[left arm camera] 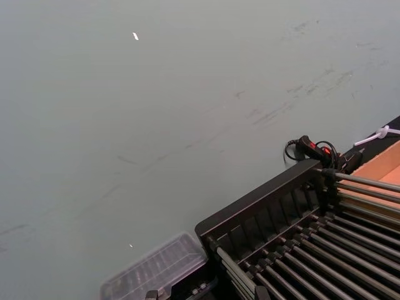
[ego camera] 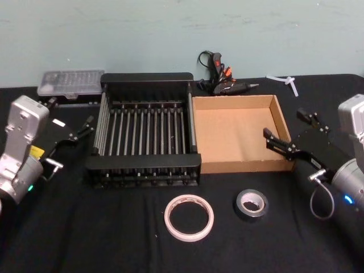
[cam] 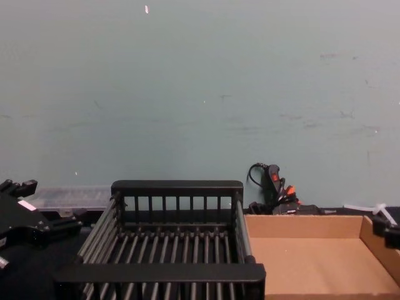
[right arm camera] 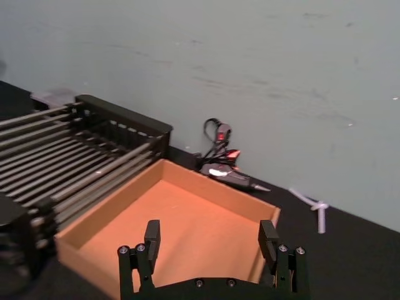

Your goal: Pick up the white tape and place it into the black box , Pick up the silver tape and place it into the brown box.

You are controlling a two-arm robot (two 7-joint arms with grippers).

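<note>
On the black tablecloth, the thin, wide white ring of tape (ego camera: 189, 218) lies flat near the front edge, just in front of the black slatted plastic crate (ego camera: 143, 132). Beside it, toward the robot's right, sits the small thick roll of silver-grey duct tape (ego camera: 251, 204), in front of the shallow brown cardboard box (ego camera: 239, 134). The crate and the cardboard box stand side by side, walls touching, and neither has tape in it.

The right gripper (ego camera: 290, 133) hovers at the right wall of the cardboard box, its two black fingers (right arm camera: 152, 238) spread wide apart and holding nothing; the silver roll lies nearer the robot, well apart from it. The left gripper (ego camera: 81, 129) hangs left of the crate, far from the white ring; its fingers stand wide open.
</note>
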